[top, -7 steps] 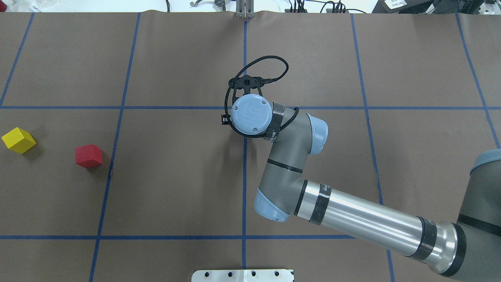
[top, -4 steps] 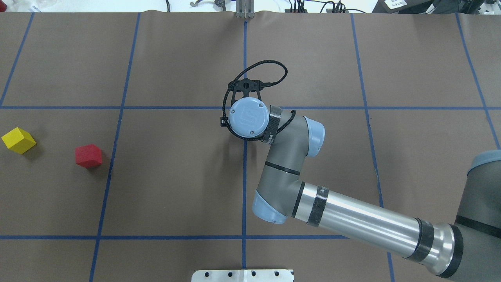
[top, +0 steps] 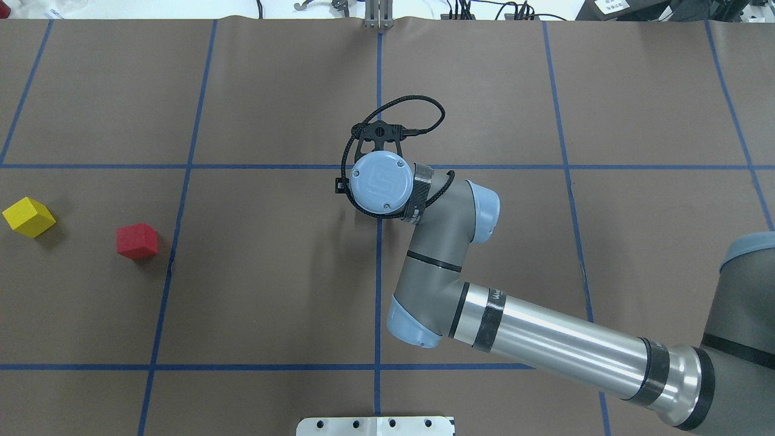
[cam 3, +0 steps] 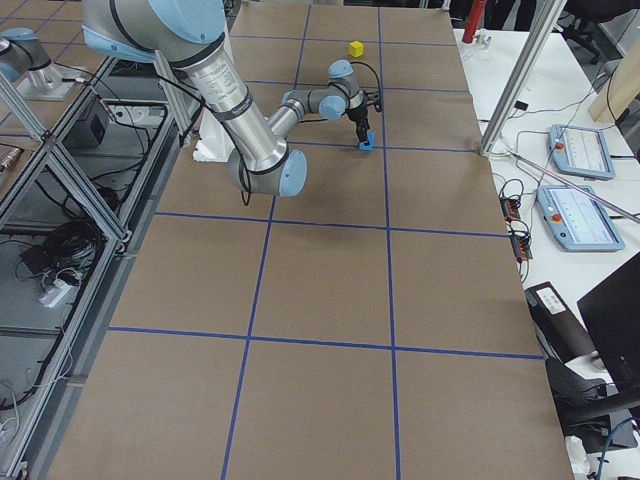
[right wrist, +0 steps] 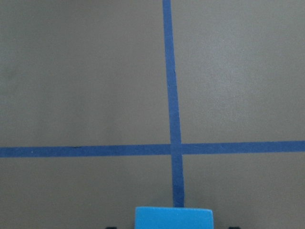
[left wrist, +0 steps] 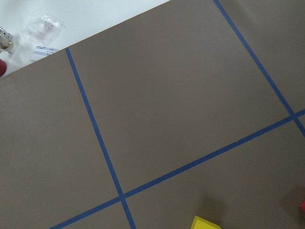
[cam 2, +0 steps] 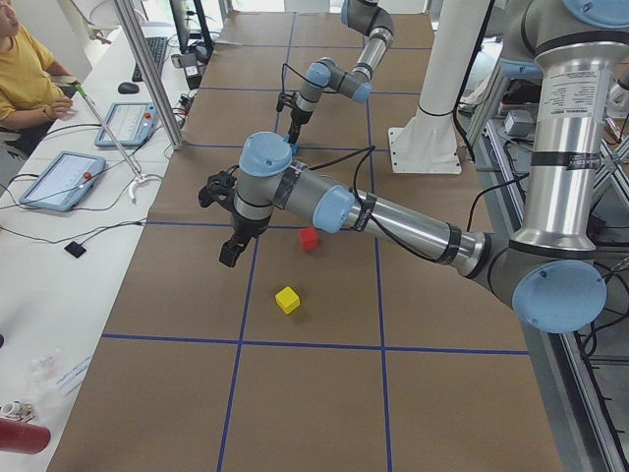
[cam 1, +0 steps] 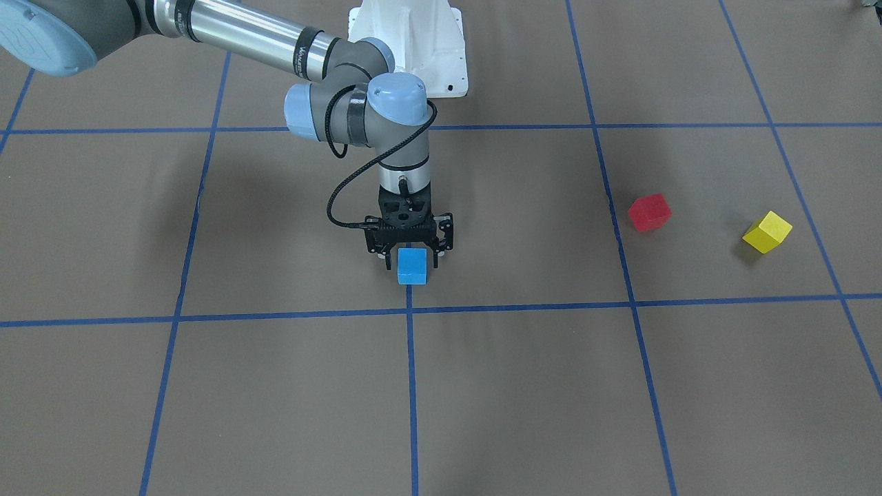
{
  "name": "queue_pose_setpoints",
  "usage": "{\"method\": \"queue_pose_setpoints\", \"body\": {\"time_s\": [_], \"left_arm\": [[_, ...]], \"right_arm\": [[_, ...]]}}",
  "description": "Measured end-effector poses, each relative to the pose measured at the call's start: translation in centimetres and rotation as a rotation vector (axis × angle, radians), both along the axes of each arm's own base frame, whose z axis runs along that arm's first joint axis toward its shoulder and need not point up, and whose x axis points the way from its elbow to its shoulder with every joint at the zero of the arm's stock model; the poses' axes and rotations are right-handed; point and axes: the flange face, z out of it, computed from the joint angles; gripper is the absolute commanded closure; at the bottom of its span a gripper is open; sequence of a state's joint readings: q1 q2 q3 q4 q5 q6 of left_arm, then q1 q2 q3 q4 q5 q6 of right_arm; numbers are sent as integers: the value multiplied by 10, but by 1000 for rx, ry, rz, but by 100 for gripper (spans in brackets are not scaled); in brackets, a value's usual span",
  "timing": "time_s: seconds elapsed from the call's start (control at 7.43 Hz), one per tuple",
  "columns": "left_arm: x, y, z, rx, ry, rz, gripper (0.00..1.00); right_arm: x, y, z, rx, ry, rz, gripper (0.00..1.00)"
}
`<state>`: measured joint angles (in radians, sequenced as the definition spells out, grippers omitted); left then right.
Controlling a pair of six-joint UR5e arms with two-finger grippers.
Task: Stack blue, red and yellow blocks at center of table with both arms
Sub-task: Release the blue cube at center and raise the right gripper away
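Observation:
The blue block sits on the table at the centre, by the crossing of the blue tape lines; it also shows at the bottom edge of the right wrist view. My right gripper points down at a tilt around it, open, with a gap between each finger and the block. The red block and the yellow block lie apart on the table's left side. My left gripper hovers above the table near them; I cannot tell whether it is open or shut. The left wrist view shows the yellow block's corner.
The brown table cover carries a grid of blue tape lines. The white base plate sits at the robot's edge. An operator and tablets are at a side table beyond the far edge.
My right arm's wrist has shifted slightly left and toward the robot in the overhead view. The red and yellow blocks have not moved.

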<state>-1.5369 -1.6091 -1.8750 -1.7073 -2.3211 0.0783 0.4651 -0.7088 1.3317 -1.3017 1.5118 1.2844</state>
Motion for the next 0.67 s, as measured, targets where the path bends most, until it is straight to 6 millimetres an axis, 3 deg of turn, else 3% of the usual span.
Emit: {"method": "queue_pose_setpoints", "body": {"time_s": [0.13, 0.27, 0.4, 0.54, 0.67], "left_arm": [[0, 0, -1, 4, 0, 1, 0], [1, 0, -5, 14, 2, 3, 0], [3, 0, -12, 24, 12, -8, 0], [14, -1, -22, 28, 45, -36, 0], [37, -1, -33, 19, 100, -63, 0]], "right_arm": [[12, -11, -4, 3, -4, 16, 0], [38, -37, -8, -2, 0, 40, 0], [77, -74, -6, -21, 6, 44, 0], [133, -116, 1, -47, 1, 21, 0], [202, -152, 18, -58, -6, -20, 0]]}}
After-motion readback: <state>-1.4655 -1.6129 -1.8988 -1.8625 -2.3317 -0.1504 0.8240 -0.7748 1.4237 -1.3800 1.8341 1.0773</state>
